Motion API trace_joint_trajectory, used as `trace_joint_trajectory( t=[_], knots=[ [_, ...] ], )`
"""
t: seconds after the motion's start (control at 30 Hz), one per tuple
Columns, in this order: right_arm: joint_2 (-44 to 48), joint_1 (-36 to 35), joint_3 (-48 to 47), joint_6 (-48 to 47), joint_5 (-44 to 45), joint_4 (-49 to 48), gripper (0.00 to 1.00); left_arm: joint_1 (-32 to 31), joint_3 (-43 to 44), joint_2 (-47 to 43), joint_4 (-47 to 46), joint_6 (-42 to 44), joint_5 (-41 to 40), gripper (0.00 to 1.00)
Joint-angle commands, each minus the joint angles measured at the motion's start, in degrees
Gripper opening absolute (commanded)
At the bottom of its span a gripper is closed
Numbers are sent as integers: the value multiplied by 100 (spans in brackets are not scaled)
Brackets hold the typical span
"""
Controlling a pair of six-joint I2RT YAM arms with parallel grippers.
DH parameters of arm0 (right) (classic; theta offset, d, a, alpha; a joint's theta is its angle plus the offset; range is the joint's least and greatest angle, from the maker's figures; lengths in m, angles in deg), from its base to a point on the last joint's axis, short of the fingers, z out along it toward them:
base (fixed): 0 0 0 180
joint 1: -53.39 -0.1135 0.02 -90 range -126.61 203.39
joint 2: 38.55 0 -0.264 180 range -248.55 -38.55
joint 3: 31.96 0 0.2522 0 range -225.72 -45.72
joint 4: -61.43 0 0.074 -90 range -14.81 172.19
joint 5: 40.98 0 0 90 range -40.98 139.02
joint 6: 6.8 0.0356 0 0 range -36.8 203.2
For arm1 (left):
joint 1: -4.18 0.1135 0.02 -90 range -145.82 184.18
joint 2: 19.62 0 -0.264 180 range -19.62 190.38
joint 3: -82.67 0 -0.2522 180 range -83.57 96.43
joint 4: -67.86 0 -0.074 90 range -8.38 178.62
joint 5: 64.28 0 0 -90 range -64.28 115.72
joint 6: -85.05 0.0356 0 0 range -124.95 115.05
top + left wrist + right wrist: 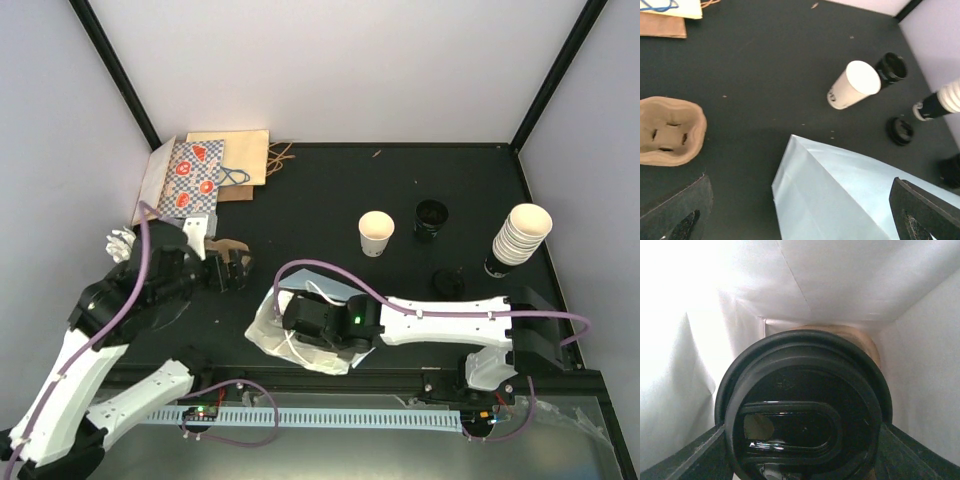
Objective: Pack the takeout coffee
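My right gripper (800, 445) is deep inside the light blue paper bag (270, 335), shut on a takeout coffee cup whose black lid (800, 405) fills the right wrist view. White bag walls (850, 285) surround it. In the top view the bag hides those fingers. My left gripper (232, 268) stands open to the left of the bag, holding nothing. In its wrist view its fingers (675, 215) flank a folded corner of the bag (840, 190) without touching it. A lidless cream cup (376, 232) (855, 85) stands behind the bag.
A brown cardboard carrier (667, 131) (236, 246) lies by the left gripper. A stack of black lids (431, 218), a loose lid (447, 283) and a stack of cups (520, 235) are at the right. A patterned bag (192, 172) and a brown paper bag (240, 155) lie back left.
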Motion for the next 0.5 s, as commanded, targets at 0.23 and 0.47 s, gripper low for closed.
trace_joint_trajectory(
  t=[0.23, 0.47],
  knots=[
    [116, -619, 359, -146, 680, 0, 43, 979, -1269, 1133, -2016, 600, 1224, 99],
    [51, -725, 418, -211, 1031, -8, 42, 994, -1212, 2634, -2752, 1125, 1575, 99]
  ],
)
